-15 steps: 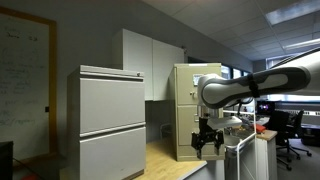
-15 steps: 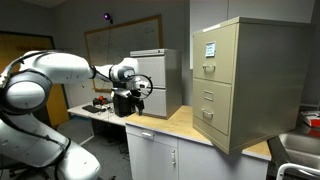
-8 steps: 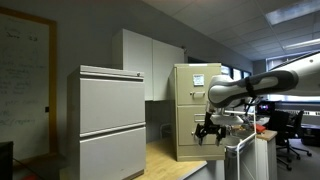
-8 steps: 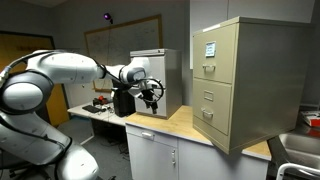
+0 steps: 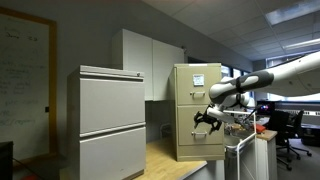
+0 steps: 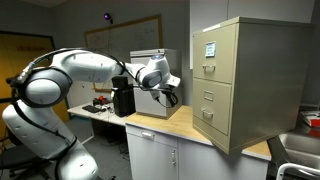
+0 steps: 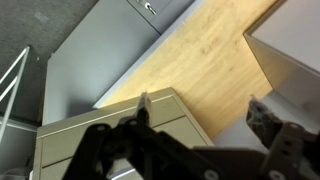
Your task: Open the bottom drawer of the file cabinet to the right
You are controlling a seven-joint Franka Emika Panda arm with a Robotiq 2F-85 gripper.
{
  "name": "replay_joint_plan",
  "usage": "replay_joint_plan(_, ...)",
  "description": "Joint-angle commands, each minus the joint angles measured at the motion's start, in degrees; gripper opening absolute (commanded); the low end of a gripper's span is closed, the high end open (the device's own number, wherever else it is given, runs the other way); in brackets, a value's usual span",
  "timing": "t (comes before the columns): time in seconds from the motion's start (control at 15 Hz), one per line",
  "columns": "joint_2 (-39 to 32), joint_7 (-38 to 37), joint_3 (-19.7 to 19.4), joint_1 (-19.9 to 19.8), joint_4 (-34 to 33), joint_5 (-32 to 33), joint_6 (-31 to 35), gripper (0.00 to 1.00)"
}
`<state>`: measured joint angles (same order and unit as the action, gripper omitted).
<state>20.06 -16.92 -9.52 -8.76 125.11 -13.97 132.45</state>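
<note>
The file cabinet (image 6: 245,80) is tall, narrow and beige-tan and stands on a wooden countertop, with white paper on its top drawer. It also shows in an exterior view (image 5: 190,110). The bottom drawer (image 6: 208,126) is shut, and it shows low on the cabinet in an exterior view (image 5: 205,146). My gripper (image 6: 168,97) hangs open and empty over the countertop, short of the cabinet. In an exterior view it (image 5: 207,118) overlaps the cabinet's front at mid height. In the wrist view the open fingers (image 7: 205,115) frame the wooden countertop and the file cabinet's edge.
A wider light-grey cabinet (image 5: 110,120) with two broad drawers stands beside the file cabinet, partly behind my arm (image 6: 150,72). The wooden countertop (image 7: 215,60) lies between them, above grey base cupboards (image 6: 155,155). A cluttered desk (image 6: 100,105) is behind.
My arm has reached away from the light-grey cabinet toward the file cabinet. The gripper has moved closer to it and has turned; it stays open.
</note>
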Motion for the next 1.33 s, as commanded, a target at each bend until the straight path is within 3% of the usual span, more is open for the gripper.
replay_joint_plan(0.0,-8.1,-0.1,-3.0,0.2,-8.6,-8.3,2.8,1.00)
replay_joint_plan(0.33,-16.7,1.0,-6.3,-0.7,-14.3,-22.6,5.4,1.00)
replay_joint_plan(0.73,-23.1,4.1,-6.7,-4.7,-17.0,-38.4,6.8,1.00)
replay_joint_plan(1.0,-26.6,5.2,-7.0,-7.6,-19.2,-44.5,6.0,1.00)
replay_joint_plan(1.27,-30.3,4.5,-6.9,-9.4,-22.1,-46.3,4.9,1.00)
